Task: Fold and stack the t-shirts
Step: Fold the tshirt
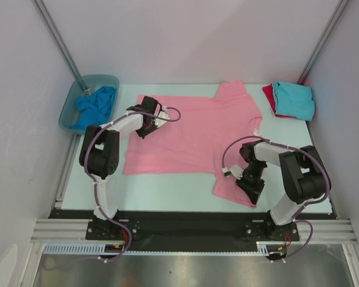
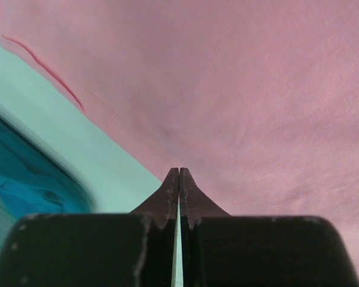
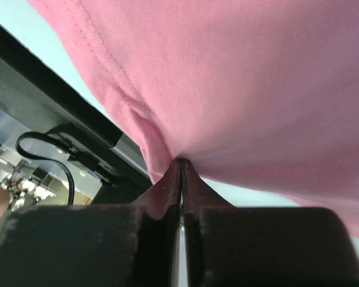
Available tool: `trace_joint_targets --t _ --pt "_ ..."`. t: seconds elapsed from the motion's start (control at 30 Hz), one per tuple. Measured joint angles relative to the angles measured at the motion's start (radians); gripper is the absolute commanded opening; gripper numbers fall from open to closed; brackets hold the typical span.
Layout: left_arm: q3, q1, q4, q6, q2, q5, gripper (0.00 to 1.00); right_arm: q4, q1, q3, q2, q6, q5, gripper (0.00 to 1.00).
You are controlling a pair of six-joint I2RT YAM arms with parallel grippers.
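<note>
The right claw [image 3: 180,161] gripped a sleeve of the pink t-shirt [image 1: 191,128], presumably for folding. The left claw [image 2: 179,170], clenched, rested at its hem.

A translucent grey-blue tub [image 1: 69,107] sits at the table's [image 1: 167,191] far-left corner

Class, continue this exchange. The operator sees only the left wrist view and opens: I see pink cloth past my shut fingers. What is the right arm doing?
Observer: The right gripper is shut on the light pink t-shirt's near sleeve.
Operator: Anything stacked yet?
Observer: A folded turquoise t-shirt lies on a red t-shirt, far right corner.
Operator: What's the blue at my left?
Observer: A crumpled blue t-shirt inside the plastic tub.
</note>
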Motion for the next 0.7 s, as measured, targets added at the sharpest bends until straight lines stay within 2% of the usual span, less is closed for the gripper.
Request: trace_joint_targets --t 0.03,0.1,0.13,0.2,0.23,0.27,0.3,0.47,0.6,0.63,0.7 --pt "-0.006 0.000 0.001 0.000 -0.006 0.000 0.00 0.002 0.000 0.000 -0.008 0.006 0.003 0.37" --pt "-0.013 0.000 0.002 0.006 -0.024 0.001 0.05 0.007 0.005 0.001 -0.059 0.018 0.018 0.43" --pt "-0.015 0.000 0.002 0.008 -0.034 0.001 0.09 0.027 0.008 0.005 -0.088 0.017 0.032 0.51" --pt "-0.021 0.001 0.007 0.025 -0.070 0.009 0.23 0.064 0.008 0.044 -0.143 0.031 0.062 0.63" --pt "-0.027 0.002 0.010 0.034 -0.088 0.015 0.31 0.085 0.008 0.069 -0.166 0.034 0.076 0.86" --pt "-0.038 0.002 0.011 0.049 -0.114 0.023 0.32 0.118 0.008 0.084 -0.193 0.037 0.089 0.97" --pt "-0.051 0.002 0.013 0.063 -0.143 0.029 0.33 0.141 0.009 0.093 -0.221 0.035 0.103 1.00" --pt "-0.144 0.002 0.021 0.170 -0.327 0.081 0.33 0.202 0.033 0.109 -0.404 0.004 0.166 1.00" --pt "-0.283 -0.010 0.034 0.272 -0.500 0.124 0.33 0.204 0.045 0.138 -0.416 -0.007 0.183 0.99" --pt "-0.320 -0.016 0.030 0.297 -0.536 0.132 0.33 0.196 0.045 0.138 -0.404 -0.020 0.183 0.90" --pt "-0.418 -0.034 0.030 0.355 -0.617 0.146 0.34 0.166 0.048 0.137 -0.378 -0.054 0.180 0.86"
